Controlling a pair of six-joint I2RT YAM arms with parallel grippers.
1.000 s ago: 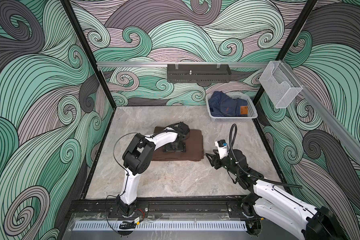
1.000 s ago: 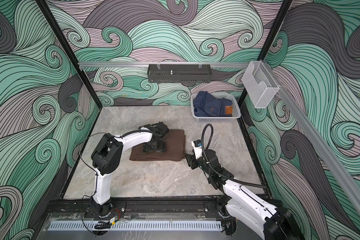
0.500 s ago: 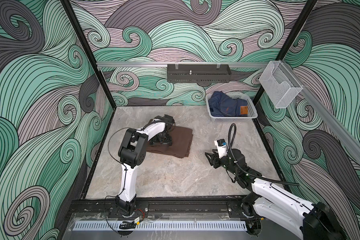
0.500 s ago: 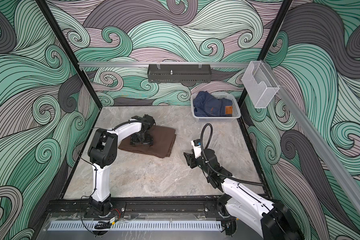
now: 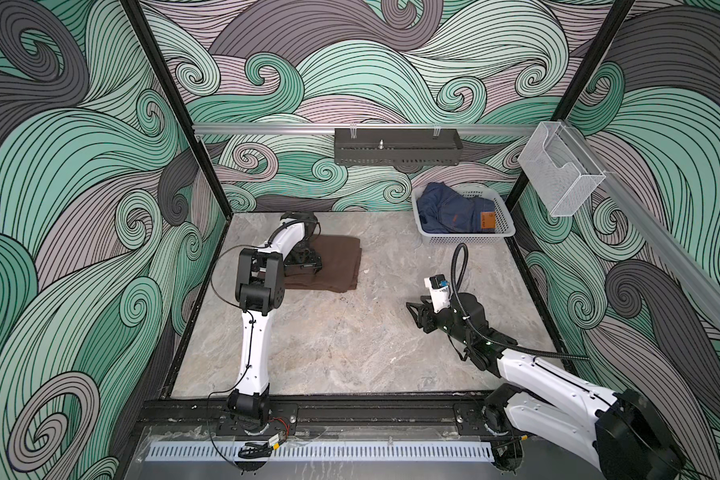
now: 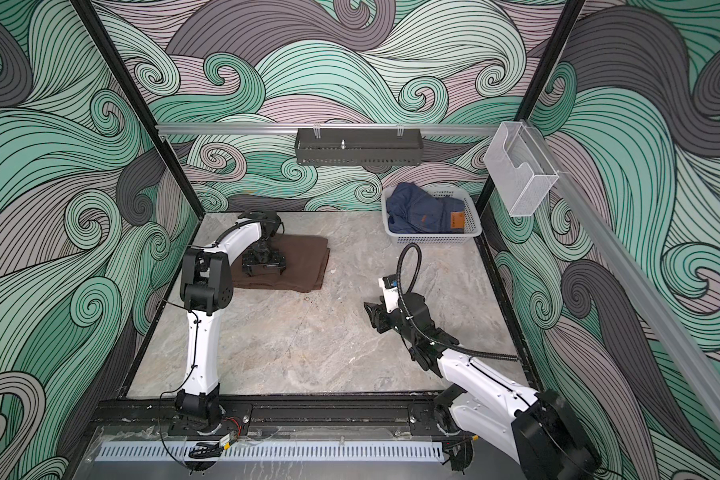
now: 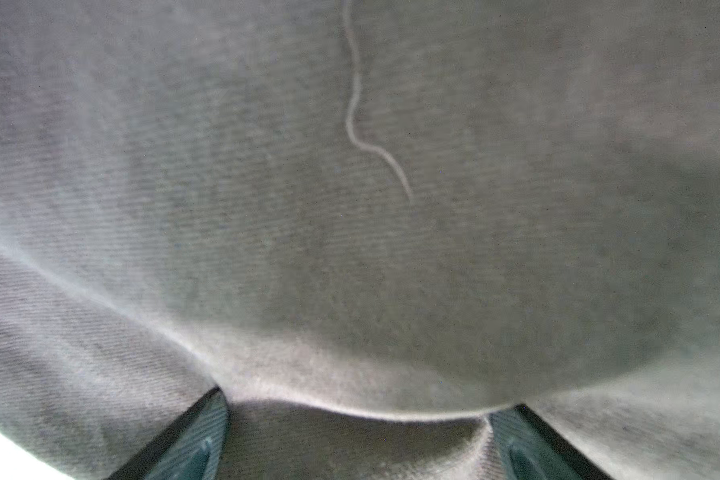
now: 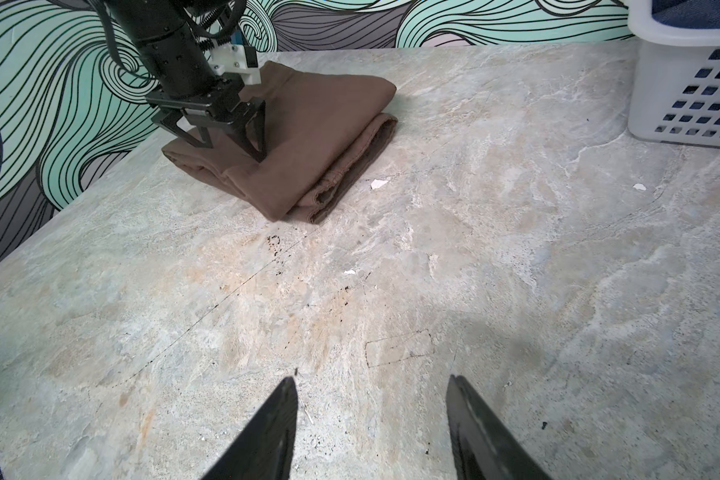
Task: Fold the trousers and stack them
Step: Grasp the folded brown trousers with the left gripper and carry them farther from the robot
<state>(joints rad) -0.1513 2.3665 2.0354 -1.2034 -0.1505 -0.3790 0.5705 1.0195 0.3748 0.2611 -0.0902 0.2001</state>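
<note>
**Left claw** (image 5: 304, 266) (image 6: 264, 270) (image 8: 221, 141): the jaws are spread wide and point down. The tips rest on the top layer of the trousers (image 5: 337, 266) (image 6: 304, 262) (image 8: 321, 124), and nothing is clamped. In the left wrist view, brown fabric fills the frame and bulges up between the two fingers (image 7: 184, 444).

**Trousers:** these are folded into a compact, layered bundle. It lies flat on the worktop (image 5: 350, 353) directly beneath the left claw and well apart from the right claw. The stacked layer edges face the right claw.

**Right claw** (image 5: 418, 313) (image 6: 373, 318) (image 8: 371, 382): the jaws are partly open and empty. It is held low over bare worktop with its tips aimed toward the trousers.

**White basket** (image 5: 462, 239) (image 6: 433, 239) (image 8: 682, 83): this stands beyond the right claw, well apart from both claws. It contains a blue garment (image 5: 449, 210).
</note>
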